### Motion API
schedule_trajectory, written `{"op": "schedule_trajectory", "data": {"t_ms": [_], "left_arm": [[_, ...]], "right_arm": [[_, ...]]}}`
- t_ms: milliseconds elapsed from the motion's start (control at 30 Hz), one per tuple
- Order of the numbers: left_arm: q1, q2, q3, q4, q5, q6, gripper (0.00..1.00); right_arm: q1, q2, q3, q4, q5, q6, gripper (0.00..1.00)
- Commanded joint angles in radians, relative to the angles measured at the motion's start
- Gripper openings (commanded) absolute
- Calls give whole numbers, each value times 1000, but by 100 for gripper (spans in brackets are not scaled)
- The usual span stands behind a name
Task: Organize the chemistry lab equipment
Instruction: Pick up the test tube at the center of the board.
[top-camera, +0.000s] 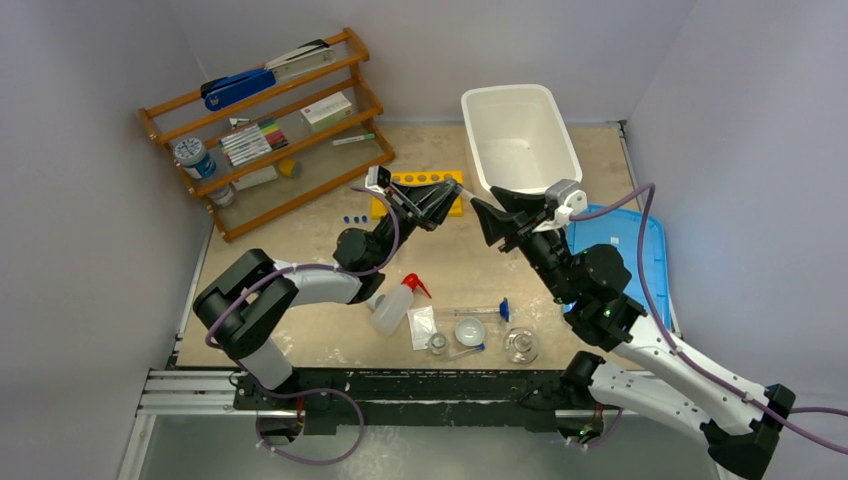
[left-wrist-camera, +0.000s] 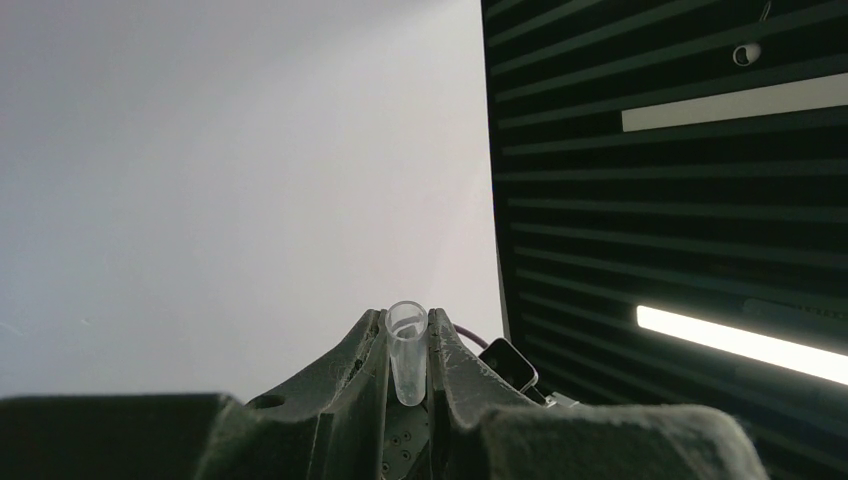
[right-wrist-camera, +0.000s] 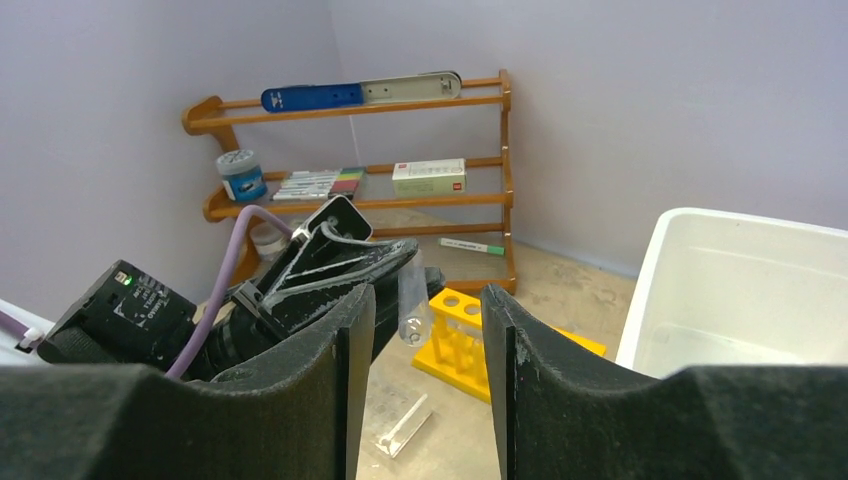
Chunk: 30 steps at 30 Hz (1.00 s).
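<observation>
I am in the middle of a hand-over between the two arms. My left gripper (left-wrist-camera: 407, 325) pinches a small clear plastic tube (right-wrist-camera: 411, 300) by its upper end, near the mouth. The closed end points outward, and the tube is held in the air near the yellow six-hole rack (right-wrist-camera: 458, 335).

My right gripper (right-wrist-camera: 428, 310) faces it with the jaws spread. The tube stands between them and, as far as I can see, touches neither side.

I judge that the next move is to close the right jaws gently on the free part of the tube — centred, not on the tip — and only then to loosen the left grip. After that the tube probably goes upright into a hole of the rack.
</observation>
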<state>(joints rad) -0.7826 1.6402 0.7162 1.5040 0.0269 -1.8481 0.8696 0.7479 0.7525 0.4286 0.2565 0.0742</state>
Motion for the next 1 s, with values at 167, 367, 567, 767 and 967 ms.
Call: {"op": "schedule_trajectory", "data": {"t_ms": [167,367,567,767,967], "left_arm": [[-21,-42,52,217,-10,-15,3],[-26,-54,51,217,-9,-11,3],[-30,-59,50,217,-8,-10,3],[-30,-45,52,218,5,2,12],[7,-13,32,219,75,90,47]], "right_arm": [[3,25,62,50,21,-14,46],[3,33,62,56,24,-12,34],[3,26,60,55,27,-6,12],[3,19,62,54,31,3,0],[3,37,115,-13,78,26,0]]}}
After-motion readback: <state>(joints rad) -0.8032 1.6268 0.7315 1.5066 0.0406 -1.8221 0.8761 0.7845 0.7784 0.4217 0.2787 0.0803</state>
